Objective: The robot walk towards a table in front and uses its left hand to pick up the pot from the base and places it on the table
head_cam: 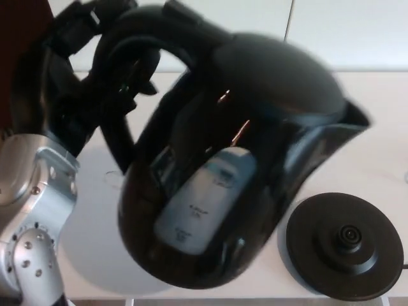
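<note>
At the left edge, the robot's silver metal left forearm (29,210) rises from the bottom corner, its jointed wrist leading up to the black left hand (89,83). That hand is clenched around the curved black handle (159,29) of the glossy black plastic electric pot (268,115), with its thick fingers wrapped through the loop of the handle. The pot fills the middle of the view, close to the camera and slightly blurred. It is tilted, with its handle to the upper left and its pointed spout (357,121) to the right. A pale grey oval panel (204,197) runs down its side. The pot is off its base and hangs over the near part of the white table (382,153), casting a soft grey shadow on the tabletop below and to its left. To the right, near the table's front edge, the flat round black base (344,245) lies bare, its central connector showing, just beside the pot's lower body. The right hand does not show.
</note>
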`<state>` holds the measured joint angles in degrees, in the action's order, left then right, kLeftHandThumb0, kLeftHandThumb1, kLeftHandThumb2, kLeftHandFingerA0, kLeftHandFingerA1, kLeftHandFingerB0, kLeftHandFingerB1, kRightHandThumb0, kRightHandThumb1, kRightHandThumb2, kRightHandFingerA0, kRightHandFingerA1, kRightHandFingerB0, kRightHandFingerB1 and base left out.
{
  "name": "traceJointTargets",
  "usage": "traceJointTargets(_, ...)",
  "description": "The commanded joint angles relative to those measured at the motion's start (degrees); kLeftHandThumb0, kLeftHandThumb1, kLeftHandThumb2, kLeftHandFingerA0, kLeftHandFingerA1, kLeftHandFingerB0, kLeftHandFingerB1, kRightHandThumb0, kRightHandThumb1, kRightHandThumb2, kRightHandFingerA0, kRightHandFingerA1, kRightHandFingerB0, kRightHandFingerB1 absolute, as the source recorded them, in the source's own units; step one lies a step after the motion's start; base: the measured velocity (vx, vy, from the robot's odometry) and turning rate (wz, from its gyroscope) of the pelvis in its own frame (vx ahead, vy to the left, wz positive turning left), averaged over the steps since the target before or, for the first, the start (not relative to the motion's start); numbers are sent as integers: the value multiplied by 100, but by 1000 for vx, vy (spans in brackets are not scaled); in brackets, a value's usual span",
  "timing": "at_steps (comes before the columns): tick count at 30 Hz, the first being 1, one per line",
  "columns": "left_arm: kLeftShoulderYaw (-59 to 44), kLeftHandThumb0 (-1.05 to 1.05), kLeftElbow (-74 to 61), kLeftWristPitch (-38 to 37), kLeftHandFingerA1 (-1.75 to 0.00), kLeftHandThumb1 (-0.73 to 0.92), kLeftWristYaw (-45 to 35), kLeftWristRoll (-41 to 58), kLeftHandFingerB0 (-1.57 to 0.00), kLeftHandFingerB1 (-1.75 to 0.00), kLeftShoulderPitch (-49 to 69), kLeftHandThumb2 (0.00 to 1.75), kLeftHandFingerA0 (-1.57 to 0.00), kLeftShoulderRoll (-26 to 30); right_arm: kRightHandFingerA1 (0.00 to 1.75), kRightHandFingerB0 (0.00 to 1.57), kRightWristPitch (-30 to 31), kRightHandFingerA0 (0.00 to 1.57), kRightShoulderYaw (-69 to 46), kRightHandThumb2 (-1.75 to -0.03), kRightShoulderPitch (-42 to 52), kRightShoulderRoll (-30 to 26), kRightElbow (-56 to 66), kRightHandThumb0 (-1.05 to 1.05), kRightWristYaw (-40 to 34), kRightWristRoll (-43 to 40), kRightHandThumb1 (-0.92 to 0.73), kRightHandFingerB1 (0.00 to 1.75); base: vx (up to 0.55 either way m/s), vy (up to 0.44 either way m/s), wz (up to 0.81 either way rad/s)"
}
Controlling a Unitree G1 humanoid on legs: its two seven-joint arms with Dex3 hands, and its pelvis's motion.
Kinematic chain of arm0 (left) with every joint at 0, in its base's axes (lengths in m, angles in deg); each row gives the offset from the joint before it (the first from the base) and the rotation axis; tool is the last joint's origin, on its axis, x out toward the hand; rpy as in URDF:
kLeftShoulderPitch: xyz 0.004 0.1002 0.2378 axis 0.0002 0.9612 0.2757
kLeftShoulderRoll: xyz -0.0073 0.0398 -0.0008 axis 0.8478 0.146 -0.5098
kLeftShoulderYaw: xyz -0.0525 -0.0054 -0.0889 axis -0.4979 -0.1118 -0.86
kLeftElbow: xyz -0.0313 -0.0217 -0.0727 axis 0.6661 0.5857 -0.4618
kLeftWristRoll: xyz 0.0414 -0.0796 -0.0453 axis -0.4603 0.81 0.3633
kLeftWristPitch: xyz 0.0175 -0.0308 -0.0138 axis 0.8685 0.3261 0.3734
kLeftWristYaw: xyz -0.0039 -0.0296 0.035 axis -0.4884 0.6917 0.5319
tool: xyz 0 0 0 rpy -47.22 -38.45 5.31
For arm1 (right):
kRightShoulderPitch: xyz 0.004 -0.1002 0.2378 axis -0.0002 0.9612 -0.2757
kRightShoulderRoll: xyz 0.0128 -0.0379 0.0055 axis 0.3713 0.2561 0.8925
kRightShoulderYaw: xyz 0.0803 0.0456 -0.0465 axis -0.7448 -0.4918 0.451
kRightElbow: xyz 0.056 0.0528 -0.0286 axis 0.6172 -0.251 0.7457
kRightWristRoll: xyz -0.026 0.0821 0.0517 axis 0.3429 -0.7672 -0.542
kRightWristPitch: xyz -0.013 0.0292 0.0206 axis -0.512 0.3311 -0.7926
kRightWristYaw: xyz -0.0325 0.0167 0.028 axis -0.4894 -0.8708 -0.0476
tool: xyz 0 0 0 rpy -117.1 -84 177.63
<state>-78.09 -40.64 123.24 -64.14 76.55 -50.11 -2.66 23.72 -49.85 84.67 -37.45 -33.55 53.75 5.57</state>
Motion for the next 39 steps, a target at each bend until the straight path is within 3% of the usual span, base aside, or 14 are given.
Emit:
traceJointTargets(1,-102,-14,404,-577,-153,85,-178,45,-69,-92,-10,66,-93,170,46,46,-119,51,-39,-58,29,-101,-52,-36,11,-37,-64,41,0,0,0)
traceJointTargets(16,631,-14,2350,-1684,-153,87,171,-985,-55,-108,-407,65,-86,189,45,49,-89,51,15,-58,-29,-64,25,-35,-75,43,-63,43,0,0,0)
traceJointTargets(17,775,-16,2453,-1814,-149,87,219,-1136,-59,-104,-446,65,-90,193,58,38,-101,46,3,-82,-54,-63,27,-39,-65,23,-47,52,0,0,0)
traceJointTargets(18,832,-16,2495,-1868,-149,87,239,-1197,-59,-104,-461,65,-90,195,58,38,-105,46,-2,-82,-64,-63,27,-39,-59,14,-47,52,0,0,0)
traceJointTargets(19,968,-15,2515,-1918,-153,89,278,-1324,-55,-105,-484,66,-85,211,45,48,-57,51,10,-58,-106,-68,39,-35,-60,40,-63,42,0,0,0)
traceJointTargets(27,1332,-13,2516,-2142,-148,89,338,-1503,-59,-96,-338,66,-85,134,45,48,69,51,-8,-58,-183,-56,135,-35,-2,0,-63,42,0,0,0)
traceJointTargets(28,1355,-12,2530,-2225,-142,87,265,-1467,-62,-88,-262,65,-89,112,44,48,91,52,12,-58,-168,-63,187,-35,-27,45,-63,42,0,0,0)
traceJointTargets(29,1374,-10,2556,-2325,-143,87,174,-1443,-64,-78,-190,67,-89,111,57,38,129,46,22,-82,-159,-70,232,-40,-28,68,-48,52,0,0,0)
traceJointTargets(34,1397,-17,2662,-2670,-110,82,-149,-1412,-59,-45,-67,64,-96,253,56,38,231,45,37,-82,-189,-93,333,-40,10,94,-48,52,0,0,0)
traceJointTargets(35,1418,-38,2666,-2760,-60,70,-393,-1383,-39,-34,-59,62,-90,413,57,39,248,46,24,-81,-217,-88,332,-39,-11,94,-48,52,0,0,0)
traceJointTargets(36,1438,-54,2634,-2782,-55,55,-589,-1344,-26,-42,-38,79,-59,549,57,38,283,45,12,-81,-230,-81,349,-39,-18,90,-48,52,0,0,0)
traceJointTargets(37,1445,-54,2625,-2786,-55,55,-632,-1329,-26,-42,-29,79,-59,585,57,38,298,45,9,-81,-230,-79,358,-39,-17,89,-48,52,0,0,0)
traceJointTargets(38,1462,-63,2577,-2726,-46,52,-792,-1271,-12,-37,-13,78,-36,690,44,48,317,50,15,-58,-231,-86,374,-34,-20,106,-62,42,0,0,0)
traceJointTargets(39,1462,-75,2438,-2521,-33,49,-1166,-1071,-7,-20,11,83,-7,914,57,40,286,46,22,-81,-243,-87,331,-39,-33,117,-48,52,0,0,0)
